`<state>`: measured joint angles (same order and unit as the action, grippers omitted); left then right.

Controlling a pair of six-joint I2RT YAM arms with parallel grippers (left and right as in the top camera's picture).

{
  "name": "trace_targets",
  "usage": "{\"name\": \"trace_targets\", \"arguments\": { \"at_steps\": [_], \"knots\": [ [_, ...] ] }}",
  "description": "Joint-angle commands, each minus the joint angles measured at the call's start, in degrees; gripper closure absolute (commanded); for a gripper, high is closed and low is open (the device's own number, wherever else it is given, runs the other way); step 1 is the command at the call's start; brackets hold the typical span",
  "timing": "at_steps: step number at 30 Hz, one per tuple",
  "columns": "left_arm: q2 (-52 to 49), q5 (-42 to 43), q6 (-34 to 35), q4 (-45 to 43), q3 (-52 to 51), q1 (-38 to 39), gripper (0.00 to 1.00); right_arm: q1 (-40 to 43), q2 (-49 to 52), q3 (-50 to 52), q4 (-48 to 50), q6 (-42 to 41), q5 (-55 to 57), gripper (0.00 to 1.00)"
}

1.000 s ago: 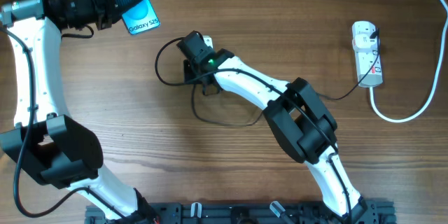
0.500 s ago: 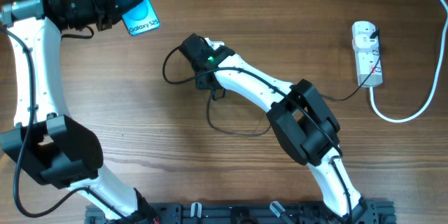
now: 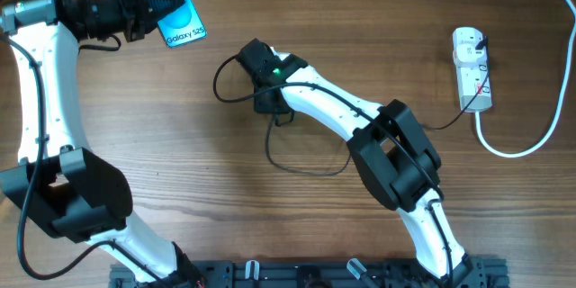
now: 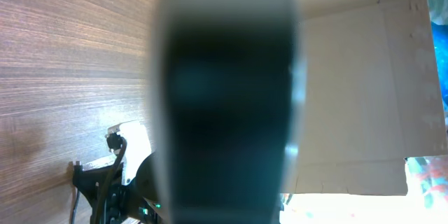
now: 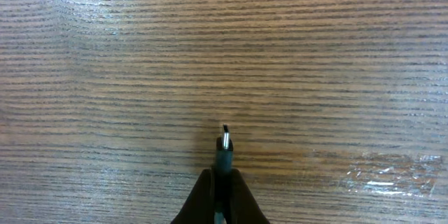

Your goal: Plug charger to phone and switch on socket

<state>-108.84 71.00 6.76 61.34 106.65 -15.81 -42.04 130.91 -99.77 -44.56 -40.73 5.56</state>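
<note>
in the middle of the wooden table [image 3: 162, 162], the right gripper [image 5: 222, 176] has its two fingers [image 5: 204, 194] pinched tight on the small black plug of the charger [image 5: 224, 152]. the plug's metal tip pokes forward just above the bare wood. behind it the thin black cable [image 3: 297, 169] lies in loose loops around and under the arm. far off at the table's right side sits the white socket [image 3: 472, 61], with a black plug in it, a red switch mark [image 3: 484, 90] at its near end and a thick white lead [image 3: 531, 144] curling away. at the far left edge the left gripper [image 3: 171, 4] is closed on the side of the phone [image 3: 184, 25]. the blue screen faces up and the "galaxy s25" end points towards the centre of the table. the left wrist view is filled by a dark blur that is probably the phone itself. plug and phone are well apart, so the step in hand looks like carrying the plug across to the phone. done well, that means keeping the tip level and square to the phone's end. it also means approaching slowly, letting the slack cable trail freely, and holding the phone steady against the push.
</note>
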Motion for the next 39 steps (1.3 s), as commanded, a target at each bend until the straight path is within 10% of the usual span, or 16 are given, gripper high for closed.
{"name": "trace_targets", "arguments": {
  "at_steps": [1, 15, 28, 34, 39],
  "knots": [
    [1.16, 2.38, 0.07, -0.13, 0.2, -0.07, 0.96, 0.02, 1.9, 2.62, -1.6, -1.49, -3.28, 0.95],
    [1.16, 2.38, 0.09, 0.02, 0.2, -0.07, 0.96, 0.13, 3.87, 2.01, -1.62, -0.72, -4.35, 0.95],
    [1.16, 3.13, -0.68, 1.09, 0.2, -0.07, 0.96, 7.58, -20.04, -0.85, -4.24, 32.11, -52.5, 0.95],
    [1.16, 10.6, -11.34, 5.97, 0.2, 1.09, 0.96, 7.56, -22.93, 4.57, -4.55, 45.44, -77.26, 0.95],
    [1.16, 10.6, -14.1, 8.48, 0.2, 5.62, 0.96, 7.58, -22.93, 6.69, 3.45, 40.44, -81.99, 0.95]
  ]
}}
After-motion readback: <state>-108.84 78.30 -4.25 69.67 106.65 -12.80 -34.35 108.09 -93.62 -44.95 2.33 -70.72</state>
